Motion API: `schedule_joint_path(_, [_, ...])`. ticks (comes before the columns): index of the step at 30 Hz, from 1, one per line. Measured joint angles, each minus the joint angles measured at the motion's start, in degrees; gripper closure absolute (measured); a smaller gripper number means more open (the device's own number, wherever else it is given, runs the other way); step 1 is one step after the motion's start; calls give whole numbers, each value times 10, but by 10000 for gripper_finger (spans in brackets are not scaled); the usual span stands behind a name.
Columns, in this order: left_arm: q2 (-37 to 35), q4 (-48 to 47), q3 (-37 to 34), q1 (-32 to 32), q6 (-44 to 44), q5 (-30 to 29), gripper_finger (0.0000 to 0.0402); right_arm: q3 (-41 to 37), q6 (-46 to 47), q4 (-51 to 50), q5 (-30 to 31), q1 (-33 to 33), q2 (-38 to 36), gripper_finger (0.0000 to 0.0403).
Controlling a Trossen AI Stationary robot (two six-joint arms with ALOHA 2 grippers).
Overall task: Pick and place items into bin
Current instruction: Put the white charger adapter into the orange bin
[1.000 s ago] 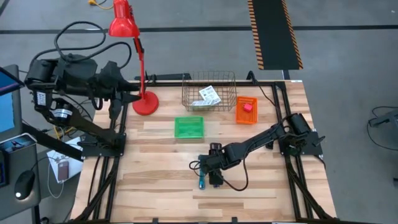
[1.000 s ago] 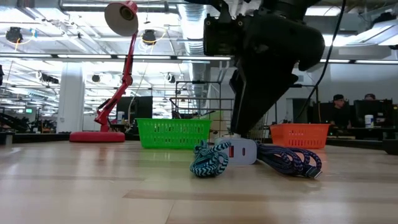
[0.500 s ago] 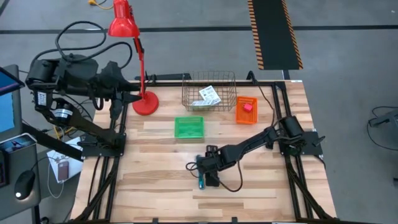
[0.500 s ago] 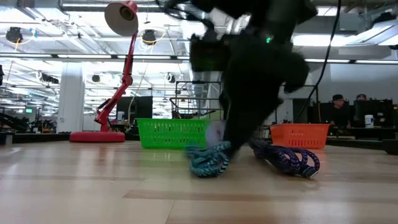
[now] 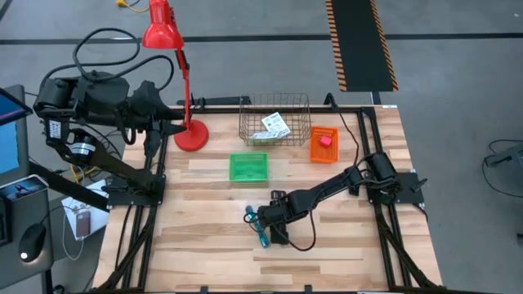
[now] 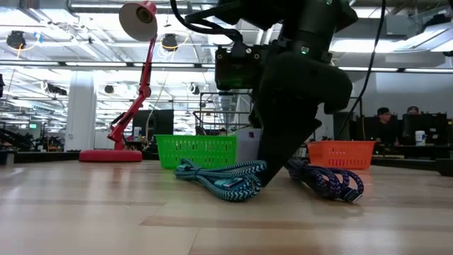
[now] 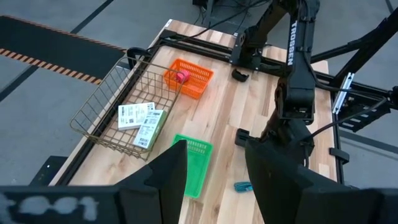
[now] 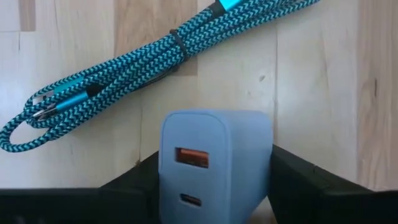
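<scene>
My right gripper [image 5: 274, 225] [image 8: 216, 190] is low over the table's near middle, shut on the small pale blue-grey block [image 8: 216, 163], a charger with two ports. A teal-green braided cable [image 8: 124, 67] [image 6: 223, 180] lies loose on the wood beside it. A dark blue braided cable [image 6: 329, 180] lies behind. White printed packets [image 5: 276, 125] rest in the wire basket [image 5: 302, 104]. The pink-red block [image 5: 325, 140] sits in the orange basket [image 5: 315, 153]. My left gripper [image 7: 216, 168] waits open at the far left, high by the lamp. My right gripper pinches the pale blue-grey block between its two fingers [image 8: 134, 183], one on each narrow side [image 8: 166, 155]. The fingers point down from above. The port face is turned toward the wrist camera. In the low view the block [image 6: 248, 145] rests on the table.
A green basket [image 5: 248, 167] stands between the wire basket and my right gripper. The red desk lamp's base [image 5: 190, 135] rests at the far left, its pole rising beside my left arm. A black lead [image 5: 306, 242] loops on the wood near the right gripper. Bare wood lies toward the near left.
My right gripper has dipped onto the block, shifted slightly toward the table's left and closed on it; the block is still on the table. The teal-green cable, bunched before, has been dragged and spread out toward the left.
</scene>
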Motion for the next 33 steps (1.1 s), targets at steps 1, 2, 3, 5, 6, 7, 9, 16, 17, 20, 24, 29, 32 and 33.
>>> schedule_joint_path(1, [0,0,0,0,0,0,250,3,0,-3,0,0,0,213])
schedule_joint_path(2, [0,0,0,0,0,0,250,7,0,-9,1,0,0,220])
schedule_joint_path(3, [0,0,0,0,0,0,250,12,0,-16,2,0,1,219])
schedule_joint_path(5, [0,0,0,0,0,0,250,27,-1,-43,2,0,2,219])
schedule_joint_path(6, [0,0,0,0,0,0,250,36,-1,-56,2,0,3,219])
schedule_joint_path(7, [0,0,0,0,0,0,250,45,-1,-63,3,0,3,219])
schedule_joint_path(9, [0,0,0,0,0,0,250,58,0,-81,8,0,2,219])
schedule_joint_path(16, [0,0,0,0,1,0,250,135,0,-247,92,1,1,219])
schedule_joint_path(17, [0,0,0,0,1,0,250,145,2,-275,110,1,1,219])
schedule_joint_path(20, [0,0,0,0,1,0,250,178,27,-367,158,-7,0,219])
schedule_joint_path(24, [0,0,0,0,1,0,250,213,74,-513,214,-23,0,219])
schedule_joint_path(29, [0,0,0,0,1,0,250,216,101,-580,230,-53,-3,219])
schedule_joint_path(32, [0,0,0,0,1,0,250,213,93,-588,217,-73,-19,219])
schedule_joint_path(33, [0,0,0,0,1,0,250,213,92,-586,217,-80,-19,219])
